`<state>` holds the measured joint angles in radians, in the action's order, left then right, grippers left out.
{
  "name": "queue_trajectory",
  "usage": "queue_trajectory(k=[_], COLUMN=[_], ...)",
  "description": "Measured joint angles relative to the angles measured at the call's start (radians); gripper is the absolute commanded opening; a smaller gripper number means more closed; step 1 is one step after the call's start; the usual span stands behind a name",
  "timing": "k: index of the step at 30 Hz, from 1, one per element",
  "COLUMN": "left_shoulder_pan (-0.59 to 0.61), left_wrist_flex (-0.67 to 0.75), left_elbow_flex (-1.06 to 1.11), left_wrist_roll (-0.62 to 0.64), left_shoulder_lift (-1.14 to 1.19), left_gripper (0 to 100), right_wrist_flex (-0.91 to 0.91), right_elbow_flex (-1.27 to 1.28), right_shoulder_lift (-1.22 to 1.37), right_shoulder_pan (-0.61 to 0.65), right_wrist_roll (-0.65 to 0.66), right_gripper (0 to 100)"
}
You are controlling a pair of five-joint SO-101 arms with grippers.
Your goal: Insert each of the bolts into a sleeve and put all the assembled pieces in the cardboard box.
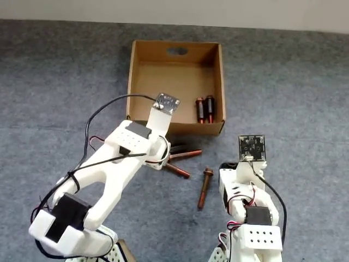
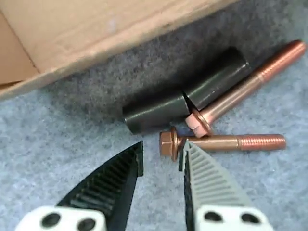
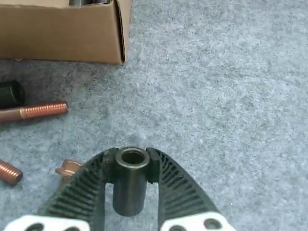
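My left gripper is open just above the carpet, its tips on either side of the hex head of a copper bolt. A second bolt lies slanted behind it, touching two dark sleeves that rest end to end before the cardboard box. My right gripper is shut on a black sleeve, held upright with its bore showing. A third bolt lies loose between the two arms. Two assembled pieces lie inside the box at its right side.
The left arm leans over the box's front wall. The right arm stands at the front right. Grey carpet stretches open to the right of the box and behind the right arm.
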<state>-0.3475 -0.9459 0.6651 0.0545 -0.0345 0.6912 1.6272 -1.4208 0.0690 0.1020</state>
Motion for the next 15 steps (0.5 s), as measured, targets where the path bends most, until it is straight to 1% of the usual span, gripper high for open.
queue_trajectory(k=[5,9,15], left_shoulder_pan=[-0.008,-0.003,-0.005], left_wrist_flex=[0.002,0.002,-0.049], left_elbow_flex=[0.032,0.04,0.038], left_wrist_roll=[0.002,-0.002,-0.005], left_shoulder_lift=[-0.002,-0.002,-0.006], left_gripper=[1,1,1], right_wrist_flex=[0.0,0.0,0.0], right_elbow_flex=[0.0,0.0,0.0], right_shoulder_lift=[0.0,0.0,0.0], right_shoulder_pan=[0.0,0.0,0.0], right_wrist_roll=[0.0,0.0,0.0], right_gripper=[0.7,0.7,0.7])
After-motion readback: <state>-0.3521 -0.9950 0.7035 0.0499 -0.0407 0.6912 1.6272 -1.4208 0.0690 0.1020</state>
